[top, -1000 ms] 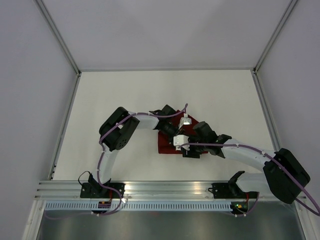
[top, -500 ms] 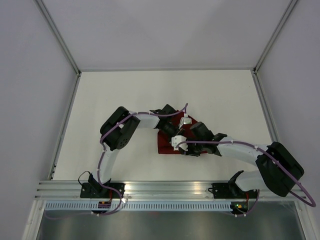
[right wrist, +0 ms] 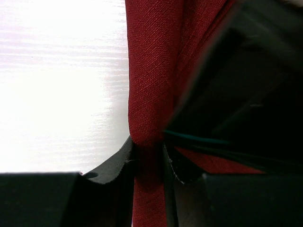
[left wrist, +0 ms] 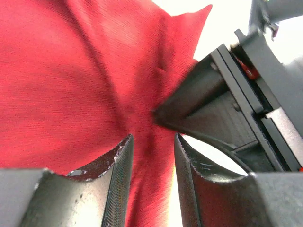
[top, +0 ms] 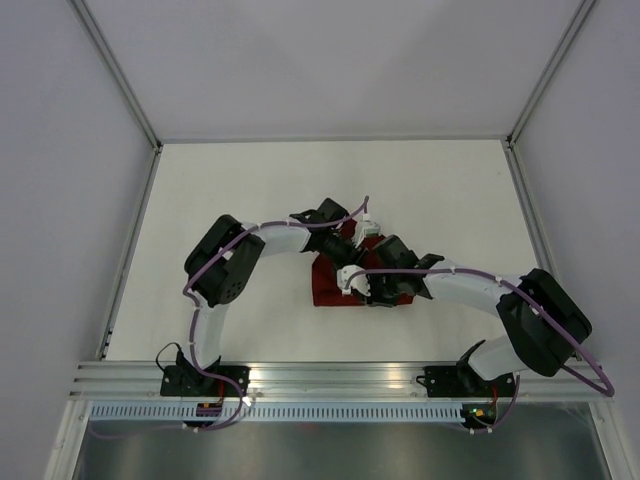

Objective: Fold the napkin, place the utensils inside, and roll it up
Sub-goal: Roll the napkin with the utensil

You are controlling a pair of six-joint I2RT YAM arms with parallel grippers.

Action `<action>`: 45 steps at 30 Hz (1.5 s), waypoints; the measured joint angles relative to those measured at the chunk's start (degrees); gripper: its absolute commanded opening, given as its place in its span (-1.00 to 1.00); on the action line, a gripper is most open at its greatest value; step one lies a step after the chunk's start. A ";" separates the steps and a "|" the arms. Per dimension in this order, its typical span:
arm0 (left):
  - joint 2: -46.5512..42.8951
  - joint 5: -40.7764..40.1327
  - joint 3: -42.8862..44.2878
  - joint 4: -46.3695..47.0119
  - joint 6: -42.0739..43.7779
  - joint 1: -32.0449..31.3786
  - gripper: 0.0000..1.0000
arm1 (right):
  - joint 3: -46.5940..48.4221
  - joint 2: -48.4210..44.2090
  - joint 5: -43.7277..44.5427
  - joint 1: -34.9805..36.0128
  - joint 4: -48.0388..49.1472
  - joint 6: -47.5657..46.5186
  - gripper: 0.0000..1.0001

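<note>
The maroon napkin (top: 324,291) lies bunched and partly rolled at the table's middle, mostly covered by both grippers. My left gripper (top: 352,250) is over its middle. In the left wrist view its jaws (left wrist: 152,142) stand a little apart, a ridge of the napkin (left wrist: 71,71) between them with a white gap showing. My right gripper (top: 352,283) is on the napkin's near part. In the right wrist view it (right wrist: 149,151) is shut on a rolled fold of the napkin (right wrist: 151,71). No knife is in sight.
The white table (top: 220,200) is fenced by metal rails at the left (top: 130,250) and right (top: 530,220). The right gripper's dark body (left wrist: 236,94) sits close in front of my left fingers. The two wrists nearly touch over the cloth.
My right gripper has come down and closed on the napkin. My left wrist has shifted a little left and away. The visible part of the cloth has become smaller.
</note>
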 measured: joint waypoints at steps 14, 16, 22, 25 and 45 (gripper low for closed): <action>-24.94 -21.77 -20.48 24.70 -8.70 10.25 -0.20 | 16.65 15.06 -12.13 -7.04 -20.17 -6.36 -0.76; -30.80 -26.40 -24.52 28.65 -9.88 10.03 -0.20 | 20.85 19.19 -14.86 -8.57 -25.18 -7.23 -0.76; -45.72 -37.75 -35.19 40.22 -11.39 7.39 -0.21 | 31.10 30.03 -21.53 -12.57 -37.53 -8.79 -0.76; -49.66 -42.10 -39.19 43.91 -11.61 4.48 -0.17 | 34.49 33.81 -23.78 -13.86 -41.72 -9.18 -0.76; -27.78 -63.41 -39.74 47.50 17.03 -28.37 0.09 | 39.71 43.28 -27.21 -15.76 -55.21 -9.16 -0.76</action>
